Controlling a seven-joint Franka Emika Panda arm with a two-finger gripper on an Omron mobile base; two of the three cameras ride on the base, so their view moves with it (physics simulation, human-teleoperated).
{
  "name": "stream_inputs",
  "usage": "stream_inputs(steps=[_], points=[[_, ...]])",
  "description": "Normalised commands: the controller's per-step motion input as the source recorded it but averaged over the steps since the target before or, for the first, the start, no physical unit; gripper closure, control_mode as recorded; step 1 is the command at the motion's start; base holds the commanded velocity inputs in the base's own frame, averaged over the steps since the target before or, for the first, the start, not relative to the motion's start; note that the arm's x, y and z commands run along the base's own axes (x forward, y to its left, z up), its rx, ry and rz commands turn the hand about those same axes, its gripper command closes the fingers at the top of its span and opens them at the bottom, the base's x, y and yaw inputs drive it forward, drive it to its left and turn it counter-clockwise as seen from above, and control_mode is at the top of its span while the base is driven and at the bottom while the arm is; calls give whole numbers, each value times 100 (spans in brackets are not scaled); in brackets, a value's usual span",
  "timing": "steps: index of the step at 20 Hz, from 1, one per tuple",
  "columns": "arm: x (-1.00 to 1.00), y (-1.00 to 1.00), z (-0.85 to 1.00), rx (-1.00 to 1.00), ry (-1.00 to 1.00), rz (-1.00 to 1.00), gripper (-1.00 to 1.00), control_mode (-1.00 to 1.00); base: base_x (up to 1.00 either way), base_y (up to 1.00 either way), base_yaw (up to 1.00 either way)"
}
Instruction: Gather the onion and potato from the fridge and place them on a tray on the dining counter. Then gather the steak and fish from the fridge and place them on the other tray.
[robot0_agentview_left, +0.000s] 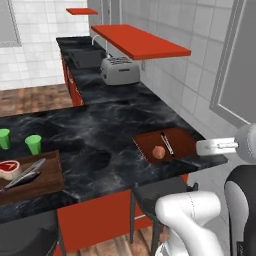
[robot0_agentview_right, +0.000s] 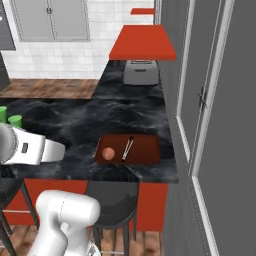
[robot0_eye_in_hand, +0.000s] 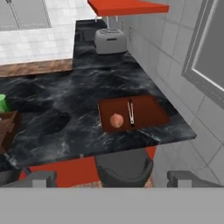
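Observation:
A reddish-brown tray (robot0_agentview_left: 177, 140) (robot0_agentview_right: 142, 149) (robot0_eye_in_hand: 146, 110) lies on the black marble dining counter (robot0_agentview_left: 100, 125) (robot0_eye_in_hand: 65, 96) near its right end. On the tray rest a round pinkish-orange onion (robot0_agentview_left: 158, 152) (robot0_agentview_right: 108, 153) (robot0_eye_in_hand: 116, 120) and a pair of silver tongs with black ends. My gripper (robot0_eye_in_hand: 112, 179) hangs back over the counter's near edge, well short of the tray. It is open, fingertips (robot0_eye_in_hand: 39, 178) far apart with nothing between them. At the far left a brown wooden tray (robot0_agentview_left: 47, 182) carries a red, white-rimmed steak (robot0_agentview_left: 9, 169) and a long grey fish-like thing (robot0_agentview_left: 27, 174). The potato and fridge are out of view.
Two green cups (robot0_agentview_left: 33, 144) stand left of the counter's middle. A toaster (robot0_agentview_left: 120, 70) (robot0_eye_in_hand: 110, 40) sits further back under a red shelf (robot0_agentview_left: 140, 41). A dark stool (robot0_eye_in_hand: 124, 168) stands below the counter edge in front of the tray. A tiled wall runs along the right.

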Motion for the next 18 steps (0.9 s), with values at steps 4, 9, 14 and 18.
stream_inputs(steps=[4,9,14,18], points=[[0,0,0,0,0,0,-100,100,-92,43,10],[0,0,0,0,0,0,-100,100,-68,95,23],[0,0,0,0,0,0,-100,100,-33,100,38],[0,0,0,0,0,0,-100,100,-2,100,61]])
